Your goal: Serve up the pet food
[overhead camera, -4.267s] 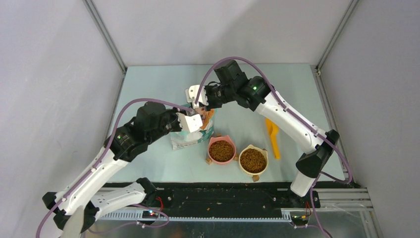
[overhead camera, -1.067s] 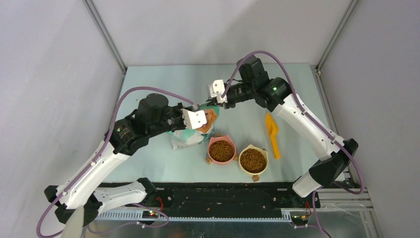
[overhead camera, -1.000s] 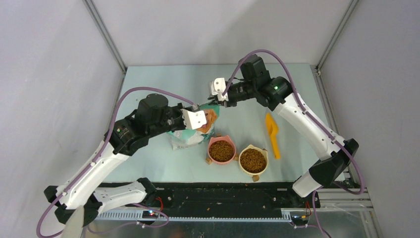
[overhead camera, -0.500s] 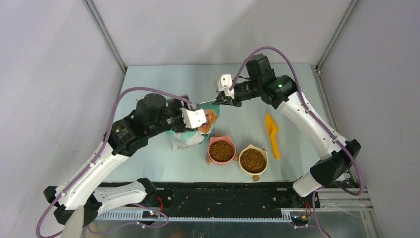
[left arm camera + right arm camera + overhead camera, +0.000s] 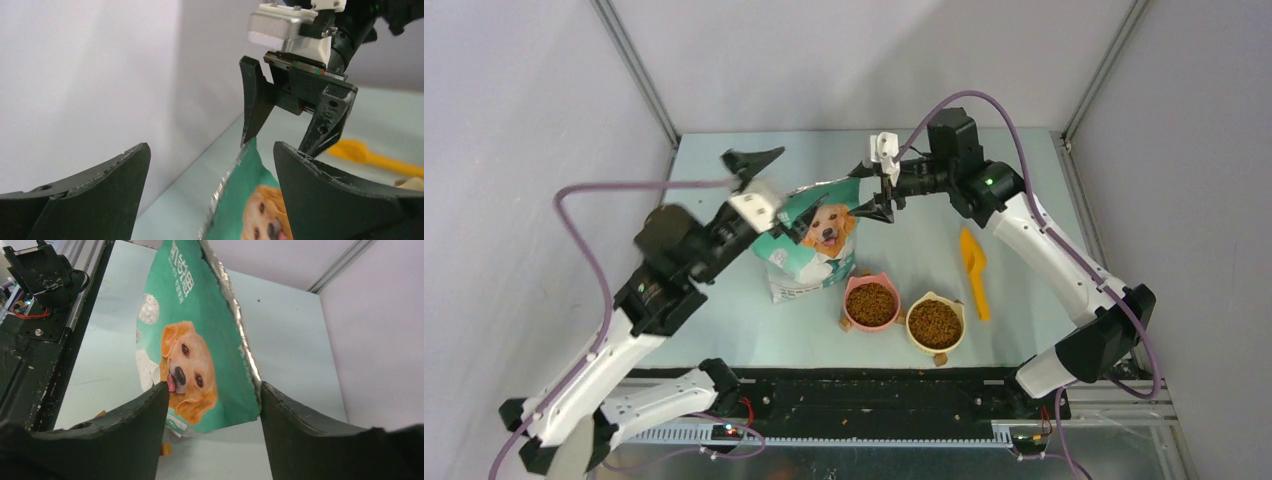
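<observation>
Overhead view of a pale green worktop (image 5: 734, 330) w/ two robot arms. Pet food (image 5: 871, 302), dark brown pellets, fills a pink bowl (image 5: 850, 296) and a yellow bowl (image 5: 959, 312) set side by side near the middle of the near edge. A green-and-white bag (image 5: 809, 250) w/ a golden dog on it stands upright just behind the pink bowl, approx. mid-worktop. An orange scoop (image 5: 973, 268) lies toward the right edge, apart from the bowls.

The left gripper (image 5: 210, 150) hangs by the bag's top left corner, jaws spread wide, holding nothing. The right gripper (image 5: 214, 386) sits at the bag's top right corner, jaws also wide apart. One finger looks to be touching the foil edge, though the angle makes that hard to confirm. Nothing is clamped.

Judging by the full bowls, pouring is done and the step in hand is leaving the bag standing. The next move calls for both arms to lift clear w/o tipping the bag.
</observation>
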`<state>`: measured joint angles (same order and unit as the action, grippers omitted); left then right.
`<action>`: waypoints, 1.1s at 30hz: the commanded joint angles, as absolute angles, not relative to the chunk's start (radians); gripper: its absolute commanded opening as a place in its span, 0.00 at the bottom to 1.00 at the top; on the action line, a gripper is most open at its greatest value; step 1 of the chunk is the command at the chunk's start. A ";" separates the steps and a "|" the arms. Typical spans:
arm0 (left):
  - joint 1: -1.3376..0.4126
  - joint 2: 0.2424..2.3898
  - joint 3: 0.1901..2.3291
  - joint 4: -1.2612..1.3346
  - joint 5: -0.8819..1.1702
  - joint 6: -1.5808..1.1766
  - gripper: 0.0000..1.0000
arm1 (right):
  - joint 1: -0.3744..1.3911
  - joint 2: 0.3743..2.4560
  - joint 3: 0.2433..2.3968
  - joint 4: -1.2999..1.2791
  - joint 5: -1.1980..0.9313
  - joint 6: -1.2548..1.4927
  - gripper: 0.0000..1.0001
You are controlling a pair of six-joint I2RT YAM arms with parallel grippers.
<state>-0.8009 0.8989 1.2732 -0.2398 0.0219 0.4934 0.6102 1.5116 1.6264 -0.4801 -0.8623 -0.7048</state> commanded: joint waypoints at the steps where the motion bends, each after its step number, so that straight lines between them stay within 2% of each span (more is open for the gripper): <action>1: -0.806 0.694 1.061 0.090 -0.078 0.228 0.99 | 0.604 1.498 1.637 -0.399 -0.910 -0.647 0.74; 2: -0.806 0.660 1.002 0.116 -0.114 0.208 0.99 | 0.602 1.504 1.640 -0.382 -0.918 -0.642 0.79; 9: -0.807 0.356 0.796 0.014 -0.498 0.021 0.99 | 0.570 1.559 1.676 -0.300 -0.932 -0.548 0.92; 13: -0.805 0.258 0.695 0.008 -0.562 -0.021 0.99 | 0.549 1.587 1.694 -0.258 -0.945 -0.479 0.99; 17: -0.807 0.192 0.637 -0.031 -0.587 -0.074 0.99 | 0.521 1.582 1.686 -0.234 -0.957 -0.382 0.99; 20: -0.806 0.183 0.627 -0.119 -0.630 -0.167 0.99 | 0.479 1.532 1.635 -0.168 -0.969 -0.206 0.99; 25: -0.806 0.231 0.651 -0.307 -0.698 -0.375 0.99 | 0.365 1.397 1.401 0.101 -0.988 0.100 0.99; 29: -0.807 0.257 0.645 -0.365 -0.625 -0.473 1.00 | 0.299 1.290 1.262 0.075 -0.873 0.247 0.99; 33: -0.807 0.240 0.623 -0.442 -0.589 -0.587 0.99 | 0.291 1.192 1.181 -0.115 -0.558 0.264 0.99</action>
